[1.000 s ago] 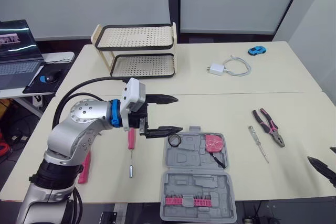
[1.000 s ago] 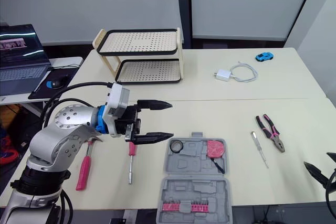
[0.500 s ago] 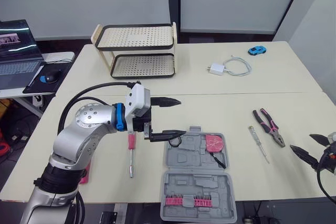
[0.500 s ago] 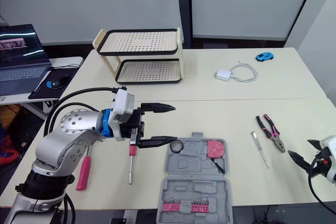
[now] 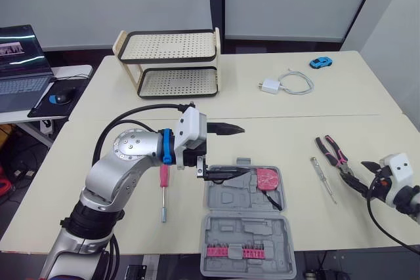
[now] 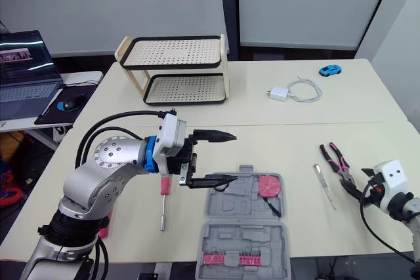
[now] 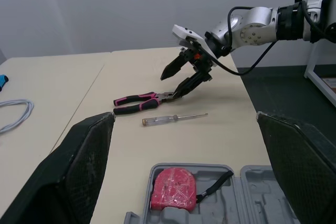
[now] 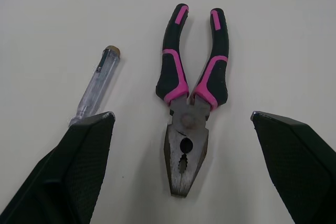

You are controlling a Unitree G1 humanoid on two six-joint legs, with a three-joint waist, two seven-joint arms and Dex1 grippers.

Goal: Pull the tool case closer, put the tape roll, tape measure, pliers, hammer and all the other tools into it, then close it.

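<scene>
The grey tool case (image 5: 246, 227) lies open near the front edge, holding a red tape measure (image 5: 268, 179) and a row of pink bits (image 5: 231, 251). My left gripper (image 5: 244, 151) is open, and its lower finger reaches over the case's left compartment where the black tape roll (image 6: 220, 182) lies. The pink-and-black pliers (image 8: 191, 103) and a clear-handled screwdriver (image 8: 97, 90) lie on the table right of the case. Just above the pliers' jaw end, my right gripper (image 5: 356, 175) hangs open and empty. Left of the case lies a pink-handled screwdriver (image 5: 163, 188). My left arm mostly hides the pink hammer handle (image 6: 103, 231).
A two-tier perforated rack (image 5: 174, 63) stands at the back left. A white charger with its cable (image 5: 285, 85) and a blue toy car (image 5: 321, 63) lie at the back right. A laptop (image 5: 23, 63) and mouse (image 5: 63, 97) sit on a side desk.
My left gripper has moved right, over the case's left end. My right gripper has come in from the front right corner to hover at the pliers.
</scene>
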